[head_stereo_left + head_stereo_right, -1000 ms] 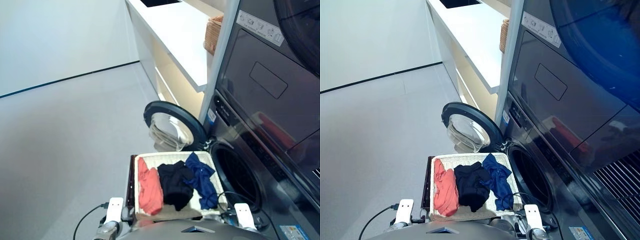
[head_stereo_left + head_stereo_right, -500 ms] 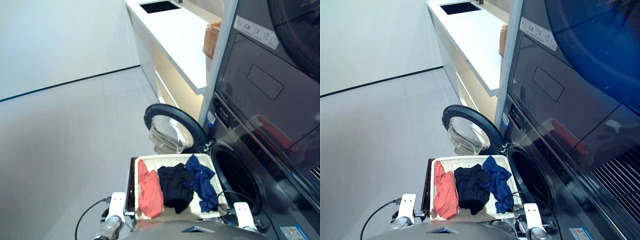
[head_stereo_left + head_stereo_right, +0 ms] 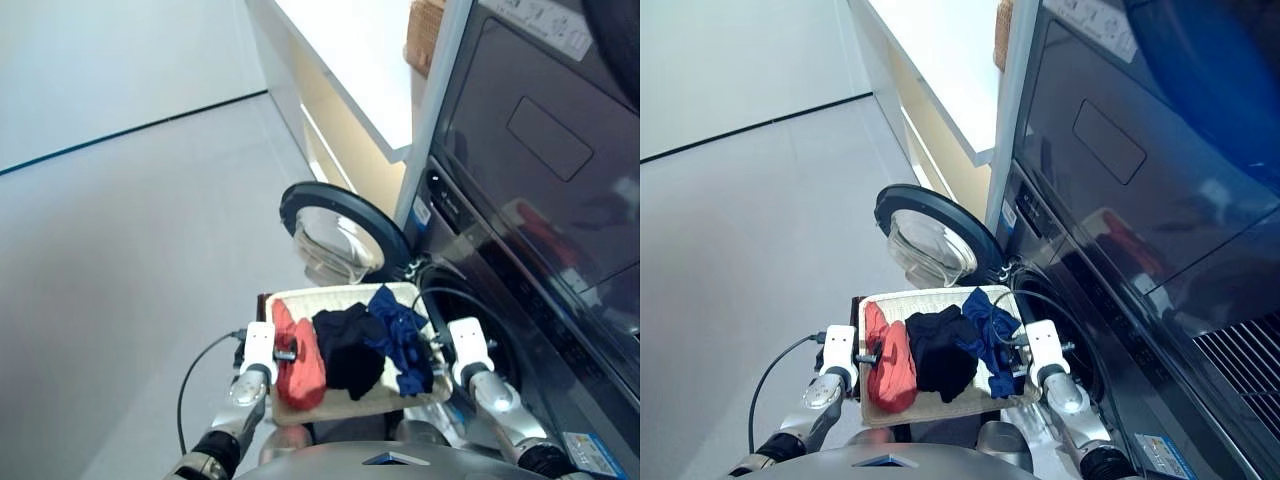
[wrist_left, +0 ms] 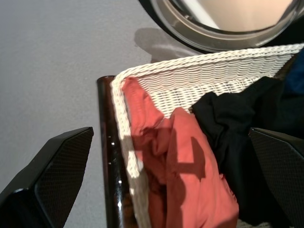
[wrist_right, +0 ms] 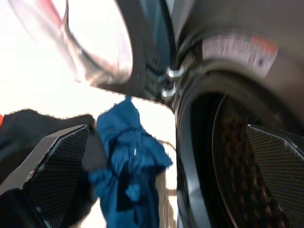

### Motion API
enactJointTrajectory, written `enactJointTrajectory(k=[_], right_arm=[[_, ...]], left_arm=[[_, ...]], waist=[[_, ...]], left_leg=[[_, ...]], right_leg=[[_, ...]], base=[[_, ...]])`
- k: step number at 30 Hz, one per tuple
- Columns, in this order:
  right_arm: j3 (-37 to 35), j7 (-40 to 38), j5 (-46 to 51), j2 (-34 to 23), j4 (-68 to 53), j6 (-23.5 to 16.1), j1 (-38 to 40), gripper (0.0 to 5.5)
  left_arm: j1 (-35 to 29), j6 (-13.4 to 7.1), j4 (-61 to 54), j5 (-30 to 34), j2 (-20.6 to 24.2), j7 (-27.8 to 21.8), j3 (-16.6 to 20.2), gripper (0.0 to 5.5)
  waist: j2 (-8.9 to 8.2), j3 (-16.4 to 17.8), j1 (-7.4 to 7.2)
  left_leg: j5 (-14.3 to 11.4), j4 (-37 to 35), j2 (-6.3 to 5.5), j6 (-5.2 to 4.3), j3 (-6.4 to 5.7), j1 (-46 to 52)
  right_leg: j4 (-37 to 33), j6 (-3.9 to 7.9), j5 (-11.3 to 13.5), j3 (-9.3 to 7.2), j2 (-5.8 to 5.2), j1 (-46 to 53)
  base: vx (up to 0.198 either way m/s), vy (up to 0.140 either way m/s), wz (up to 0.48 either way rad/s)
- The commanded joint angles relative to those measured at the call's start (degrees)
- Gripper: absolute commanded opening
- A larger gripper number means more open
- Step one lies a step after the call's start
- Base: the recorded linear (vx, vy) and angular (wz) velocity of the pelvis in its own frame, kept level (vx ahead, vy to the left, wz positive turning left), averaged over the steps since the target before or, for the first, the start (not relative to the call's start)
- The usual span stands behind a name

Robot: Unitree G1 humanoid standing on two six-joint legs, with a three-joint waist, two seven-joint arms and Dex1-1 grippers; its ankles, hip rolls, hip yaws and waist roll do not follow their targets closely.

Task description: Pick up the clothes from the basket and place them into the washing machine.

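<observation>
Soft, light clothes (image 3: 345,345) in basket (image 3: 330,298); coral-red garment (image 3: 297,362) pinchable at bunched middle; both pincers spread apart, empty.

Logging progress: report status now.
Left gripper open over coral-red garment. Right gripper open by navy blue garment. All clothes in cream wicker basket. Washer door open.

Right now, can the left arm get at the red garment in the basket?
Probably yes. The left gripper sits open at the basket's left rim, right beside the red garment, which lies uncovered on top with nothing between them.
</observation>
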Motion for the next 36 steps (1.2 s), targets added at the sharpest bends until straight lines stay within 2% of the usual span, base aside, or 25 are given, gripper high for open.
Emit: enactJointTrajectory(k=[1,5,9,14,16,19,23,24,25,26,36], right_arm=[[1.16,-2.19,4.02,-0.94,-10.44,-4.64,-4.18,5.50],[2.41,-3.93,4.98,-1.30,-16.76,-6.02,-7.06,5.50],[4.21,-5.98,5.52,-1.23,-20.04,-7.08,-10.01,5.50],[5.65,-7.95,4.64,-1.70,-22.12,-7.71,-12.78,5.50],[5.87,-8.76,4.87,-1.41,-22.36,-8.20,-13.74,5.50],[6.13,-9.58,4.40,-1.32,-22.75,-8.47,-14.39,5.50],[5.84,-10.87,3.95,-1.28,-23.66,-8.86,-14.62,5.50],[5.86,-10.99,3.90,-1.30,-23.96,-8.93,-14.47,5.50],[5.84,-11.11,3.86,-1.41,-24.40,-9.08,-14.42,5.50],[6.06,-11.25,3.81,-1.47,-24.39,-9.16,-14.40,5.50],[5.85,-13.10,3.73,-1.96,-23.95,-9.65,-13.69,5.50]], left_arm=[[-8.83,-3.16,3.45,-0.81,-0.15,4.71,-0.96,5.50],[-13.62,-3.11,5.38,-0.86,-0.64,7.63,-1.61,5.50],[-17.87,-2.57,9.05,-1.11,-1.27,9.98,-1.46,5.50],[-22.19,-2.17,10.36,-1.04,-1.21,12.50,-1.03,5.50],[-23.40,-2.28,9.92,-1.45,-0.97,13.26,-0.98,5.50],[-24.60,-2.46,9.83,-2.57,-0.93,14.40,-0.03,5.50],[-27.42,-1.71,12.32,-3.97,-0.72,15.78,1.76,5.50],[-27.95,-1.36,13.61,-4.18,-0.69,15.88,2.33,5.50],[-28.78,-1.05,14.66,-4.25,-0.51,16.36,2.88,5.50],[-29.41,-0.54,16.37,-4.79,-0.52,16.85,3.95,5.50],[-31.57,0.92,20.71,-7.61,-1.09,18.92,7.36,5.50]], waist=[[-3.83,3.86,-2.17],[-4.51,6.69,-2.92],[-4.82,8.56,-3.91],[-5.15,10.48,-4.57],[-5.10,11.29,-4.77],[-5.19,12.28,-4.77],[-5.24,13.52,-5.49],[-5.11,13.73,-5.56],[-5.34,13.97,-5.80],[-5.25,14.08,-5.87],[-5.66,14.92,-6.41]], left_leg=[[0.73,7.57,2.04,-1.67,-3.29,-7.34],[0.00,11.20,2.87,-1.94,-4.82,-13.04],[-1.62,16.25,3.85,-1.97,-5.65,-18.41],[-4.16,23.60,5.16,-2.55,-6.90,-25.37],[-5.01,26.27,5.85,-2.66,-7.27,-27.65],[-6.28,29.62,6.31,-2.59,-7.71,-30.60],[-7.27,32.66,6.77,-2.74,-8.31,-34.16],[-9.34,34.03,7.06,-3.15,-8.61,-34.39],[-7.71,34.25,7.08,-2.83,-8.46,-36.05],[-9.75,35.29,7.43,-3.22,-8.56,-35.94],[-10.57,37.75,8.10,-3.44,-8.47,-39.40]], right_leg=[[8.02,4.94,-4.08,-0.26,-5.39,-4.71],[12.74,4.93,-4.95,0.48,-4.54,-10.97],[19.03,5.04,-6.56,1.10,-4.26,-17.28],[26.62,4.78,-9.20,1.22,-4.09,-23.99],[29.50,4.55,-9.98,1.29,-3.92,-26.72],[32.16,4.17,-10.72,1.57,-3.60,-29.85],[34.42,3.99,-11.34,1.89,-3.62,-33.38],[36.09,4.37,-13.18,2.13,-3.45,-33.89],[35.83,3.86,-11.58,2.19,-3.53,-35.40],[37.24,4.22,-13.46,2.42,-3.25,-35.74],[38.79,3.94,-13.79,3.35,-3.00,-39.66]], base=[[-0.138,-0.027,-0.164],[-0.109,-0.021,-0.080],[-0.057,-0.014,-0.012],[-0.062,-0.033,0.006],[-0.062,-0.031,0.058],[-0.062,-0.014,-0.001],[-0.014,-0.002,-0.023],[0.000,0.000,0.000],[0.000,0.000,0.000],[0.000,0.000,0.000],[0.004,0.002,-0.038]])
